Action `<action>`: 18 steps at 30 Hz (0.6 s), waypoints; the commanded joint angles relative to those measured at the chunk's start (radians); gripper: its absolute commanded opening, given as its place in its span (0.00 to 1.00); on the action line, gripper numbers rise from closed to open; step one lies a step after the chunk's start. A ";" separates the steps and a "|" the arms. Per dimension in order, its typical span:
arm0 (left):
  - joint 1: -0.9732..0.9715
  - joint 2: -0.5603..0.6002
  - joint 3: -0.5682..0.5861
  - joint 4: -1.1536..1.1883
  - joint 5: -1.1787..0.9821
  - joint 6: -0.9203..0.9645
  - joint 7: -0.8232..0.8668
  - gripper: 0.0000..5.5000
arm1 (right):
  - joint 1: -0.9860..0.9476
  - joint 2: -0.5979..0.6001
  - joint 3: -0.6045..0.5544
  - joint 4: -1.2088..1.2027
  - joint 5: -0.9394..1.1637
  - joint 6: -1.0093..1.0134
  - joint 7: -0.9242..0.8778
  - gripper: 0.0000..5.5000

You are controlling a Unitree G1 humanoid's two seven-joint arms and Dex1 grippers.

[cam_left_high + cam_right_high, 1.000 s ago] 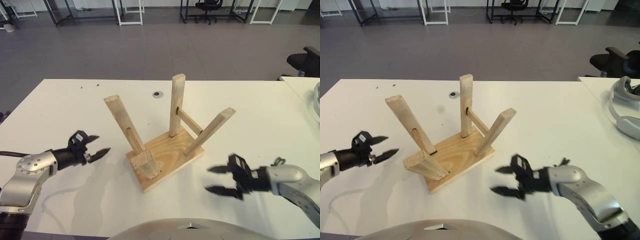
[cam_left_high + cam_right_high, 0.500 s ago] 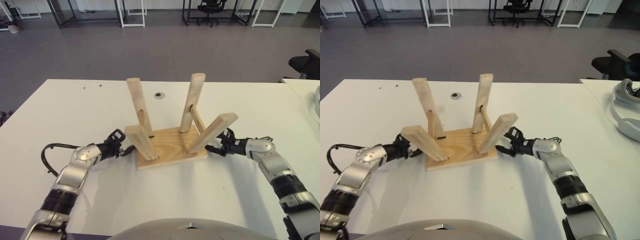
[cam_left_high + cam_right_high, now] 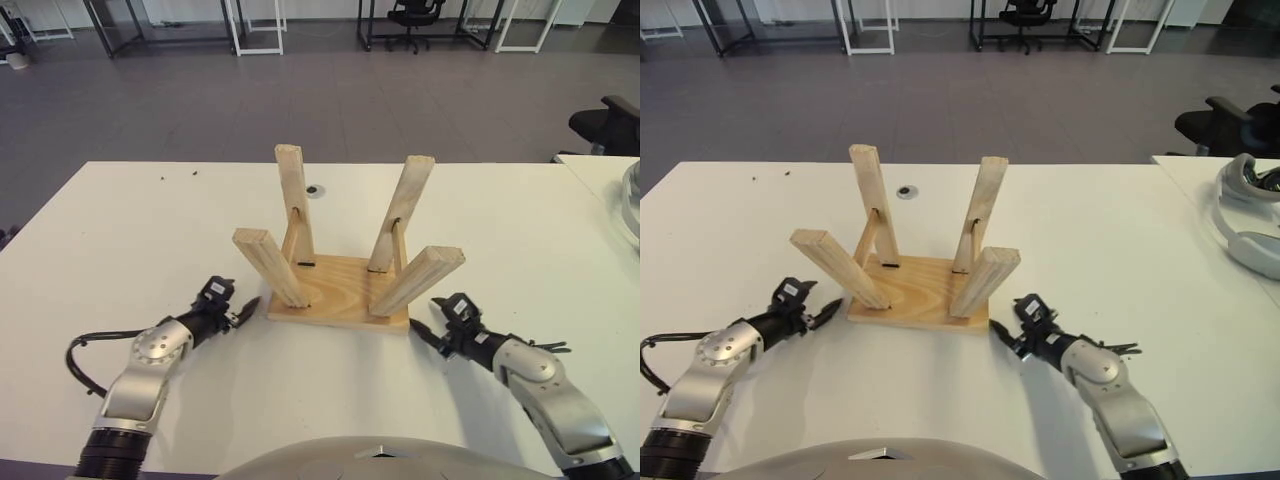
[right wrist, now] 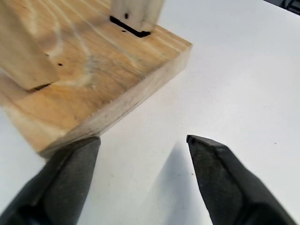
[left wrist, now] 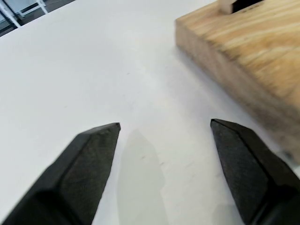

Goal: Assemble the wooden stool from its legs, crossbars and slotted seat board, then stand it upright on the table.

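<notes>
White tabletop (image 3: 120, 230), in an open room with grey flooring, carries the stool (image 3: 345, 270) upside down near its middle. The seat board (image 3: 340, 298) lies flat, the legs (image 3: 292, 195) splay upward, and crossbars (image 3: 867, 242) join them. The left gripper (image 5: 165, 123) sits low beside the board's near left corner, the right gripper (image 4: 143, 138) beside its near right corner. Both sets of fingers (image 5: 91, 154) are spread, pinching nothing. The small white tags (image 3: 214, 290) on the grippers are too small to read.

The seat board (image 3: 335, 300) is lying flat at the tabletop's (image 3: 120, 240) middle, its legs (image 3: 293, 195) standing up from it. The left tool (image 3: 245, 311) is sitting just beside its near-left corner, the right tool (image 3: 424, 329) just beside its near-right corner.
</notes>
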 commanded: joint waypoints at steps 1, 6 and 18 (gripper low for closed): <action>0.031 -0.017 -0.106 -0.117 -0.044 0.160 -0.057 0.65 | -0.056 0.053 0.069 -0.018 -0.008 0.088 -0.022 0.63; 0.016 -0.044 -0.052 -0.449 -0.353 0.456 -0.119 0.65 | -0.088 0.101 0.015 -0.252 0.261 0.316 0.069 0.63; -0.069 0.186 0.359 -0.618 -0.813 0.632 -0.255 0.65 | -0.319 -0.136 -0.474 -0.387 0.838 0.586 0.178 0.63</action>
